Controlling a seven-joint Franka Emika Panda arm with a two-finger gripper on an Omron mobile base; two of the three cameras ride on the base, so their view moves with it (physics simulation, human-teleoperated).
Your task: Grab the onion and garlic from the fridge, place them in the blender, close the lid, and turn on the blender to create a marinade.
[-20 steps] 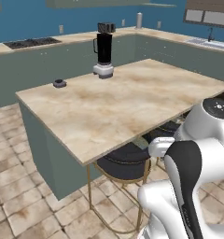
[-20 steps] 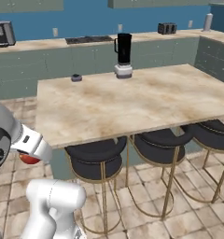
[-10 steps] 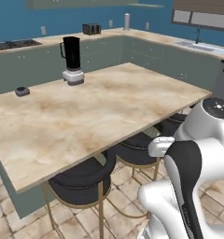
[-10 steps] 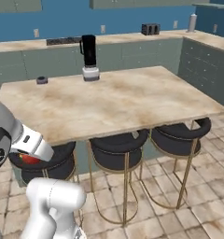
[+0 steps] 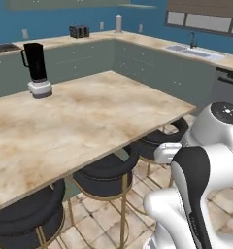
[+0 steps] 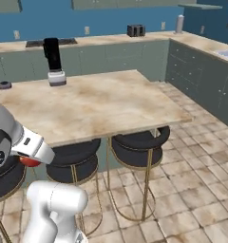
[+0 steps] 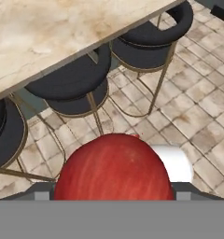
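- Between my fingers (image 7: pixel 115 193), low over the tiled floor (image 7: pixel 198 107) beside the black round stools (image 7: pixel 69 91), sits the red-orange ball-shaped onion (image 7: pixel 115 170); the fingers pinch it at a wide spread.
- Risk: the smooth round onion may roll out of the pinch if the arm swings sharply. A drop here would land on the floor, under the stools.
- Risk: lifting toward the beige marble tabletop (image 5: pixel 84 121) could clip its edge or a stool.
- Target: the tall black jar blender on its white-grey base (image 6: pixel 54 61) stands at the far end of the tabletop, well apart from me. Its narrow mouth invites a miss.
- The small round grey-lilac lid (image 6: pixel 4 85) lies near the blender.
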